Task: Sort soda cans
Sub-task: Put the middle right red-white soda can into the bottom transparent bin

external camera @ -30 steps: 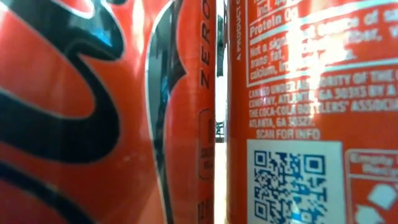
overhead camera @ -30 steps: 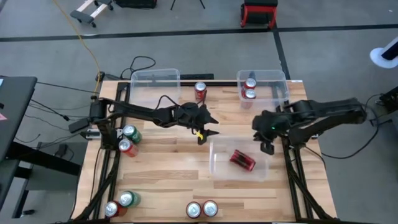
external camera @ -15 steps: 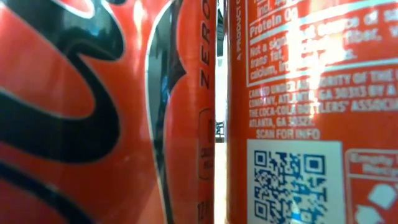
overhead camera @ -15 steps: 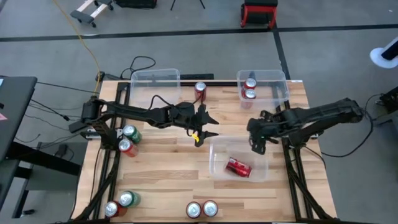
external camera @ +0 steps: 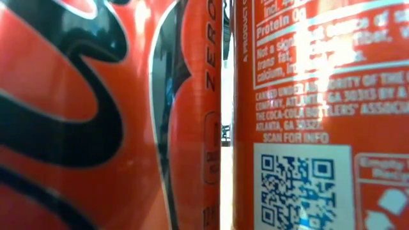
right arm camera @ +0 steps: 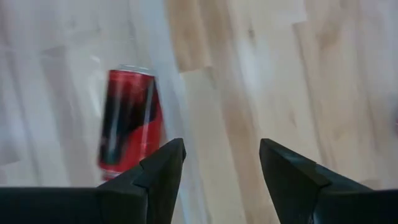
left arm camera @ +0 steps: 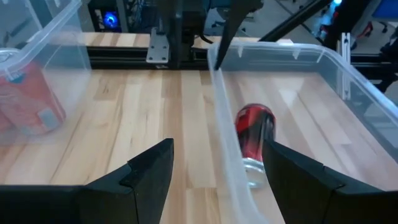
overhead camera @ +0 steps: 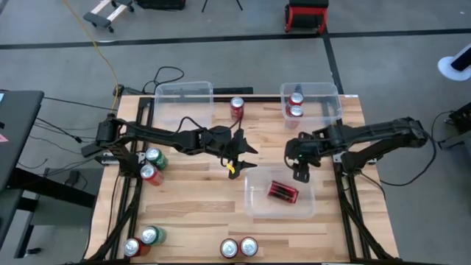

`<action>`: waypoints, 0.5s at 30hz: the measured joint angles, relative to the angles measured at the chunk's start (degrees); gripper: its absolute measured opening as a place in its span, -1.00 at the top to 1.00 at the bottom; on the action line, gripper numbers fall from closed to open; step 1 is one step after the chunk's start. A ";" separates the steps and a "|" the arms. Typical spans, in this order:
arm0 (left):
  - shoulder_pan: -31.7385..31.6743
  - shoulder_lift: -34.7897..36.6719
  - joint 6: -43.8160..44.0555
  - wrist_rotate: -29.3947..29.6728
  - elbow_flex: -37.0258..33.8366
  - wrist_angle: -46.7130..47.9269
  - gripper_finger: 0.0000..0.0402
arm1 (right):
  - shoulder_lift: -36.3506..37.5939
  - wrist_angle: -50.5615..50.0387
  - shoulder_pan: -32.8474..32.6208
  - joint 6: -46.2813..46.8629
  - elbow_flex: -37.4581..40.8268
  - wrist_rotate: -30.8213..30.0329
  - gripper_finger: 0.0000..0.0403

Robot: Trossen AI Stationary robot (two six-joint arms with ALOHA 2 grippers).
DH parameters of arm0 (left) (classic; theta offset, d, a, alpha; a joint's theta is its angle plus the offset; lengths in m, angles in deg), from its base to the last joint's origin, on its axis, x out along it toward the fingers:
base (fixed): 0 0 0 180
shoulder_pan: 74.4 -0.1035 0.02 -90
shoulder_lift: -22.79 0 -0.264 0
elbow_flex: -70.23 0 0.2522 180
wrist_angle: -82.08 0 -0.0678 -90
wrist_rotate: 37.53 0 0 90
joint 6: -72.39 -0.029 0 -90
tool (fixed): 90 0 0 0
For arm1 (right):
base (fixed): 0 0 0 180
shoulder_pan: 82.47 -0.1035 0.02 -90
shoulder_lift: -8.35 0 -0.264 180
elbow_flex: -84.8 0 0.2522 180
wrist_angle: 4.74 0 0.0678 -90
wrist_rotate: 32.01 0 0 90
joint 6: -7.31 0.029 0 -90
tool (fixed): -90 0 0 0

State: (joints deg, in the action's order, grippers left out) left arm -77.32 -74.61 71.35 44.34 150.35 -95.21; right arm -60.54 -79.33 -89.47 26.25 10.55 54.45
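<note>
A red can (overhead camera: pixel 282 192) lies on its side in the clear middle bin (overhead camera: pixel 250 206), also shown in the left wrist view as the can (left arm camera: pixel 254 140) and in the right wrist view as the can (right arm camera: pixel 127 121). My left gripper (overhead camera: pixel 249 149) is open by the bin's far-left corner, a finger on each side of the far wall (left arm camera: pixel 217 118). My right gripper (overhead camera: pixel 300 171) is open over the bin's far-right corner (right arm camera: pixel 186 149). Two red cans (overhead camera: pixel 296 105) stand in the far-right bin (overhead camera: pixel 327 92). The other cans stand on the table. My left gripper has the bin's far wall between its open fingers; whether a finger touches the wall I cannot tell. My right gripper hangs open over the bin's far-right corner, pointing down; whether it touches the rim I cannot tell.
A far-left bin (overhead camera: pixel 184 96) holds nothing. One red can (overhead camera: pixel 236 108) stands between the far bins. A green can (overhead camera: pixel 154 157) and a red can (overhead camera: pixel 149 174) stand at the left edge, two cans (overhead camera: pixel 142 241) at the near-left corner, and two red cans (overhead camera: pixel 239 247) at the near edge fill the low view (external camera: pixel 108 115).
My right gripper has moved toward the table's left, from beside the middle bin to over its far-right corner. The red can has rolled and settled inside the bin. The bin has slid a little toward the near-left. My left gripper has shifted slightly toward the near edge.
</note>
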 joint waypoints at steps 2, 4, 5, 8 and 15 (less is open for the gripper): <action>0.00 0.00 0.00 0.45 0.00 0.34 -0.19 | 0.48 0.06 -0.44 0.07 0.02 1.29 -0.17; 0.00 0.00 -0.01 0.84 0.00 0.74 -0.19 | 0.68 0.08 -1.01 0.27 0.04 1.62 -0.17; 0.00 0.00 0.00 0.88 0.00 0.85 -0.19 | 0.70 0.10 -1.26 0.27 0.03 2.13 -0.17; 0.00 0.00 0.00 0.92 0.00 0.92 -0.19 | -0.14 0.48 -1.99 -0.02 0.02 4.22 -0.17; 0.00 0.02 0.00 0.97 0.00 0.00 -0.19 | -7.16 0.40 -1.01 -2.40 0.02 3.70 0.02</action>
State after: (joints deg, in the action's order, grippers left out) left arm -77.32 -74.59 71.35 45.31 150.35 -95.21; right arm -67.70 -78.92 -90.48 23.85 10.57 58.15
